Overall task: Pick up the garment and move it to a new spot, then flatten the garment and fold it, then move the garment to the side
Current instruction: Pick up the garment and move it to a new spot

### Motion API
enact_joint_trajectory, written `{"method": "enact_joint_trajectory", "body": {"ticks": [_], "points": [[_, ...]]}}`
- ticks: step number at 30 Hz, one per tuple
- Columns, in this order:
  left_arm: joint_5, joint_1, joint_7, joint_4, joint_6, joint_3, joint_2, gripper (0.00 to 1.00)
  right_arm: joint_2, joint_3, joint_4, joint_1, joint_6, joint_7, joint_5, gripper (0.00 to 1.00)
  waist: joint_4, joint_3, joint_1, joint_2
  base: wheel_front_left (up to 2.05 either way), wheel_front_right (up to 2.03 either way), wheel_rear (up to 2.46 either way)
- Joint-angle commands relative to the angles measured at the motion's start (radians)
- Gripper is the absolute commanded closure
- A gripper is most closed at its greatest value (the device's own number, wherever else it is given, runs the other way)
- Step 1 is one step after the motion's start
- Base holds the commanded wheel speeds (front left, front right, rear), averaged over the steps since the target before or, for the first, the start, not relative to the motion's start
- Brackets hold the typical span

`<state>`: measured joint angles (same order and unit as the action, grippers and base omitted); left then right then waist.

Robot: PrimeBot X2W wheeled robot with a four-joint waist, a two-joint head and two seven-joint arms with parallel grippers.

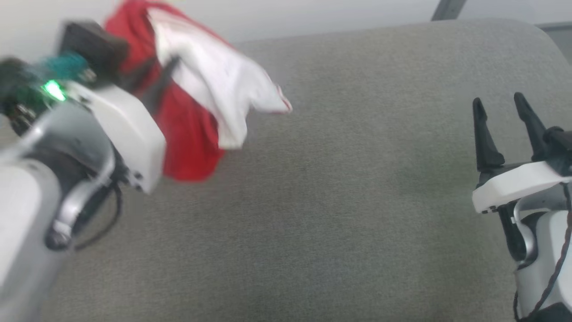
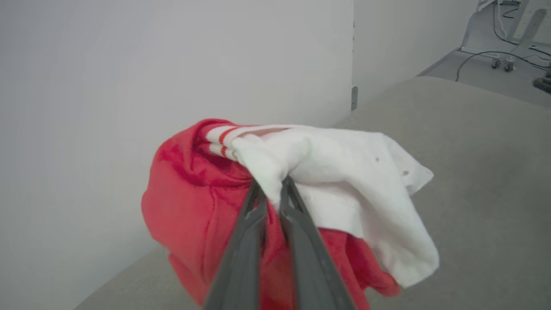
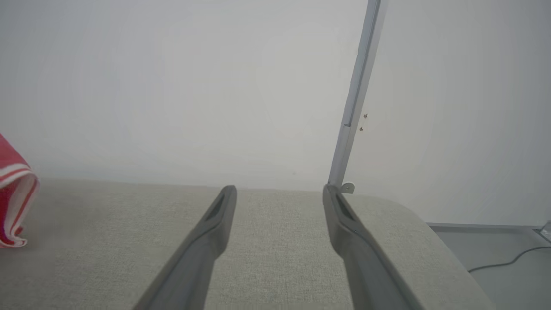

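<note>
Left claw [image 2: 270, 187]: clamped on the garment [image 2: 189, 202], which hangs bunched above the grey fabric surface [image 1: 339, 188], upper left of the head view.
Right claw [image 1: 498, 102]: fingers apart, holding nothing, at the right edge.
Progress: lifted, I'd say; set-down, flattening, folding and moving aside are left.
Left wrist view: shows the pinch on white cloth beside the striped trim [image 2: 221, 142], which the head view blurs.

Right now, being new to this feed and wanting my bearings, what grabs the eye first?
The bright red and white garment at the head view's upper left, bunched and dangling from the shut left gripper over the grey cushion. At the right edge, the right gripper stands open and empty.
</note>
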<state>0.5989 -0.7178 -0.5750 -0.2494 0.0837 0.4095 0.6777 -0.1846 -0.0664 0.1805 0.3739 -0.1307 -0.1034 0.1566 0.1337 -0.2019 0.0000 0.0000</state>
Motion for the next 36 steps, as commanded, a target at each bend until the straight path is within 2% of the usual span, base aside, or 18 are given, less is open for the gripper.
{"method": "enact_joint_trajectory", "body": {"ticks": [1,7,13,18,26,27,29,30,31,32,36], "points": [[-0.003,0.029,-0.012,-0.012,0.011,0.010,-0.002,1.00,0.011,-0.001,0.003,-0.010,0.000,-0.008,-0.003,0.00,0.017,-0.013,0.0000,0.0000,0.00,0.00,0.00],[0.021,0.155,-0.050,-0.025,0.045,0.073,-0.026,1.00,0.036,0.002,0.031,-0.023,0.000,-0.029,-0.002,0.00,0.041,-0.023,0.0000,0.0000,0.00,0.00,0.00],[0.049,0.267,-0.041,0.065,0.060,0.123,-0.058,1.00,0.045,0.023,0.070,-0.020,0.000,-0.044,0.005,0.00,0.049,-0.022,0.0000,0.0000,0.00,0.00,0.00],[0.074,0.314,-0.007,0.229,0.032,0.152,-0.096,1.00,0.044,0.045,0.105,-0.009,0.000,-0.054,0.012,0.00,0.049,-0.013,0.0000,0.0000,0.00,0.00,0.00],[0.111,0.308,0.063,0.485,-0.037,0.182,-0.170,1.00,0.039,0.082,0.144,0.004,0.000,-0.060,0.017,0.00,0.043,0.013,0.0000,0.0000,0.00,0.00,0.00],[0.107,0.299,0.074,0.508,-0.046,0.185,-0.175,0.82,0.037,0.085,0.148,0.006,0.000,-0.059,0.019,0.00,0.041,0.017,0.0000,0.0000,0.00,0.00,0.00],[0.117,0.291,0.090,0.546,-0.061,0.187,-0.190,0.65,0.033,0.092,0.156,0.009,0.000,-0.058,0.017,0.00,0.037,0.027,0.0000,0.0000,0.00,0.00,0.00],[0.114,0.283,0.102,0.557,-0.068,0.188,-0.194,0.42,0.031,0.094,0.160,0.009,0.000,-0.057,0.018,0.00,0.034,0.033,0.0000,0.0000,0.00,0.00,0.00],[0.120,0.280,0.109,0.570,-0.072,0.186,-0.201,0.06,0.027,0.096,0.164,0.009,0.000,-0.057,0.018,0.00,0.031,0.039,0.0000,0.0000,0.00,0.00,0.00],[0.119,0.274,0.121,0.582,-0.082,0.181,-0.205,0.00,0.024,0.102,0.169,0.007,0.000,-0.055,0.019,0.00,0.025,0.053,0.0000,0.0000,0.00,0.00,0.00],[0.124,0.272,0.142,0.592,-0.089,0.172,-0.201,0.00,0.017,0.109,0.176,-0.002,0.000,-0.053,0.021,0.00,0.015,0.077,0.0000,0.0000,0.00,0.00,0.00]]}}
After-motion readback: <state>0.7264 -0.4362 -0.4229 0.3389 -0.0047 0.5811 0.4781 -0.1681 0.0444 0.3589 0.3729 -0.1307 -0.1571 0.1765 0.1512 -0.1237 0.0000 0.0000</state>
